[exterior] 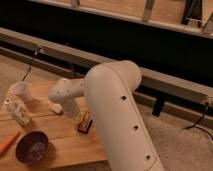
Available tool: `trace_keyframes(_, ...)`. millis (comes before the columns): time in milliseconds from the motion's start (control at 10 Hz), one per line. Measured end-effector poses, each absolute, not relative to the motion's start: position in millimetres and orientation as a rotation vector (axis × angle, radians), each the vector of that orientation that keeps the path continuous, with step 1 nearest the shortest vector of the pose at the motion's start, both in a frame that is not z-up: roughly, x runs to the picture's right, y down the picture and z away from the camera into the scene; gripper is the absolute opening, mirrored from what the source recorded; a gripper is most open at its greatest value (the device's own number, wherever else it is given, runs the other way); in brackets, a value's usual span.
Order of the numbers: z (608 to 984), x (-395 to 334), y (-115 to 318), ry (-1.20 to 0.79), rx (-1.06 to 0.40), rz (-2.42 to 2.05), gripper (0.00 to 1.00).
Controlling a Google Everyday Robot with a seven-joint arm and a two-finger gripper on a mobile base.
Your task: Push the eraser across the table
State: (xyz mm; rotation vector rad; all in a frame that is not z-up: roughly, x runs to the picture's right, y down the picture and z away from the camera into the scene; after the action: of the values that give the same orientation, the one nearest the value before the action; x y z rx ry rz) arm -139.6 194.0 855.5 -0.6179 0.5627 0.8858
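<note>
Pincer is down at mid-counter, just beside the eraser on its left. Whether it is clenched or released cannot be told. The eraser lies flat near the counter's right edge. A dark bowl is at front left and a white cup at rear left.

The eraser, a small flat black block with a reddish-orange strip along its top, is lying flat on the worktop, a light wooden plank-board top, near the right edge and angled slightly. The claw is hanging just beside the eraser's upper left end; contact is unclear.
</note>
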Motion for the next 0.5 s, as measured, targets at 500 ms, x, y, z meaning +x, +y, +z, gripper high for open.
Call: trace_keyframes(500,846,-108,192,0.607,-0.591,0.916,0.0)
